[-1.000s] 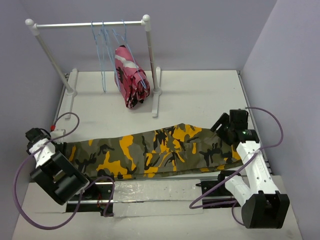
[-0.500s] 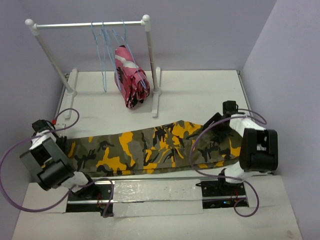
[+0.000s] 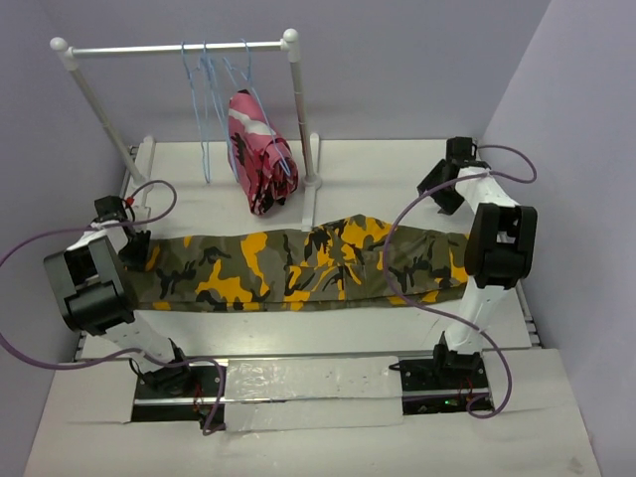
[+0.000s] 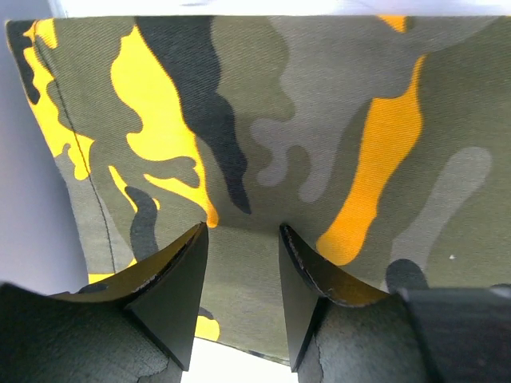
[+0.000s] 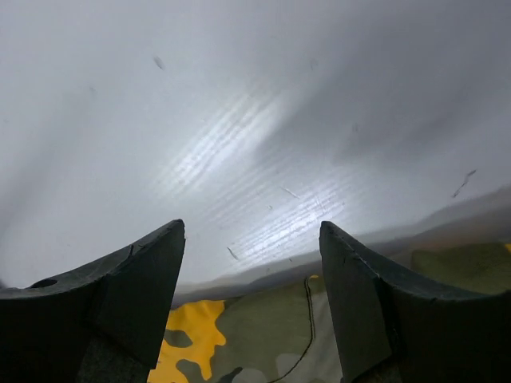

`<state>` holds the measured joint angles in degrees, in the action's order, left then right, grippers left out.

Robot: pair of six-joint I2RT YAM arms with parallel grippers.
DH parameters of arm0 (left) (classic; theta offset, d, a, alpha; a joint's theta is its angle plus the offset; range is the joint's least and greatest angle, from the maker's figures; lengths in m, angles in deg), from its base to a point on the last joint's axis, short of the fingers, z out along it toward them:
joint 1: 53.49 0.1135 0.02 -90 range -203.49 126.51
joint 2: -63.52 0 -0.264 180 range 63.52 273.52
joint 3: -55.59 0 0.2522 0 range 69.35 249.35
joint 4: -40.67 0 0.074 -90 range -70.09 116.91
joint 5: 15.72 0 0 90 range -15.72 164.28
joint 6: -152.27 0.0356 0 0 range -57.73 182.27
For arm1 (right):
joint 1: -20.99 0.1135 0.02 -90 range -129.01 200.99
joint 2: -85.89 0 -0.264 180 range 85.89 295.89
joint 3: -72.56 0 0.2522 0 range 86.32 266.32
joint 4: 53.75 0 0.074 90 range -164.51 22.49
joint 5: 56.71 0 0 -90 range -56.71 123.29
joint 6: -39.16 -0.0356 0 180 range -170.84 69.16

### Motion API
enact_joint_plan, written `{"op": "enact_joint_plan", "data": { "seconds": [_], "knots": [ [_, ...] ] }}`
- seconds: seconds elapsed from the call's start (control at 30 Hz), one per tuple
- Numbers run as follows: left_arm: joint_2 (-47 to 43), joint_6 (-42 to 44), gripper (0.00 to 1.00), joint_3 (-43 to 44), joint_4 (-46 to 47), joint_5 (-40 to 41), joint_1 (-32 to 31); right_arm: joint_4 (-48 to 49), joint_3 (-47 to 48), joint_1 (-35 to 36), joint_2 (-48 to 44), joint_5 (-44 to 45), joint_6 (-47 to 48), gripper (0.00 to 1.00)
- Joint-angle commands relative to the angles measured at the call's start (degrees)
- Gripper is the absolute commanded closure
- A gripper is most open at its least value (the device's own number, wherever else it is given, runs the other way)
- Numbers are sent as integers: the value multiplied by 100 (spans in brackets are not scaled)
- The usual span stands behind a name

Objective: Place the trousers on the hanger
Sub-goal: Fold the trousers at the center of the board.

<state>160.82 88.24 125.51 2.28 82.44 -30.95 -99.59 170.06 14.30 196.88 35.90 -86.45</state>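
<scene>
Olive-orange camo trousers (image 3: 298, 268) lie flat, stretched left-right across middle of table (image 3: 388, 169), in front of white rail stand (image 3: 129, 48). Left gripper (image 4: 242, 227) at trousers' left end, fingers half closed, apart over flat cloth near stitched hem. Right gripper (image 5: 251, 231) fingers spread wide, nothing between tips, at far-right edge of trousers, bare table beyond. Light-blue wire hangers (image 3: 206, 109) hang on rail, well apart from trousers. Pink camo garment (image 3: 260, 149) hangs from rail near right post.
</scene>
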Motion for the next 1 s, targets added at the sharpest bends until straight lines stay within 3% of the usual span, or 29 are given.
{"op": "enact_joint_plan", "data": {
  "seconds": [0.0, 0.1, 0.17, 0.27, 0.5, 0.63, 0.77, 0.97],
  "knots": [
    [-160, -137, 50, -78, -69, 33, -5, -315, 176, -50, -623, 424, 395, 24],
    [-387, -119, 49, -191, -144, 19, 110, -99, -682, -42, -1694, 398, 119, 21],
    [-545, -136, 49, -170, -299, -83, 287, 33, -1735, -43, -2620, 352, -247, 16],
    [-714, -112, 48, -123, -473, -201, 464, -342, -2397, -223, -3390, 583, -719, 11],
    [-1027, 186, 48, -337, -596, -360, 745, -629, -4445, -1538, -5621, 844, -1269, 0],
    [-967, 308, 48, -334, -612, -608, 1016, -97, -4832, -1627, -5578, 1052, -1508, 0],
    [-843, 416, 48, -216, -658, -761, 1266, 843, -5146, -1945, -4794, 755, -1693, 0],
    [-698, 504, 48, -195, -540, -763, 1483, 970, -5430, -2183, -4130, 861, -1812, 2]
  ]
}}
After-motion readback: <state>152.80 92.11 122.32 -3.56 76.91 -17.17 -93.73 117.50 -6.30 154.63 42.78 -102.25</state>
